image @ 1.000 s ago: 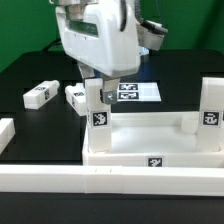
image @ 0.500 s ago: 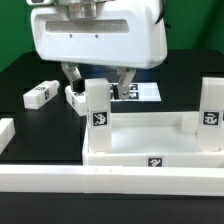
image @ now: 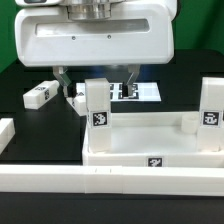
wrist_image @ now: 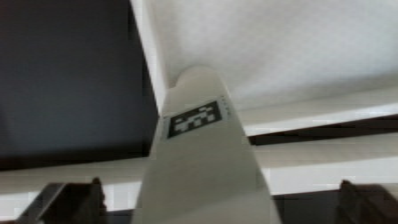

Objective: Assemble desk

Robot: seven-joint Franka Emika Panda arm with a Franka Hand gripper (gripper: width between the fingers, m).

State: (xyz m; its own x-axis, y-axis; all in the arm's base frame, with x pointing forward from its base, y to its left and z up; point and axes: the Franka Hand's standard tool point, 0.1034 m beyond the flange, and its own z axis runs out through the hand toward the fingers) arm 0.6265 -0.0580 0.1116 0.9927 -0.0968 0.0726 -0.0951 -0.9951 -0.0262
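The desk top [image: 150, 148], a white tray with a raised rim, lies near the front with a tag on its wall. Two square white legs stand upright in its corners, one on the exterior view's left [image: 97, 108] and one on the right [image: 210, 105]. My gripper [image: 96, 80] hangs open right above the left leg, with a dark finger [image: 62, 78] apart from the post on each side. In the wrist view that tagged leg [wrist_image: 205, 150] rises between the open gripper [wrist_image: 217, 205] without touching either fingertip [wrist_image: 71, 200]. Two loose legs [image: 40, 95] [image: 75, 98] lie on the black table behind.
The marker board [image: 140, 92] lies flat behind the left leg. A long white border rail [image: 100, 182] runs along the front, and another rail piece [image: 5, 135] sits at the exterior view's left. The gripper's white body fills the top of the exterior view.
The hand has turned broadside to the camera and looms larger in the exterior view. Its fingers now stand wide on either side of the left leg. The parts have not moved.
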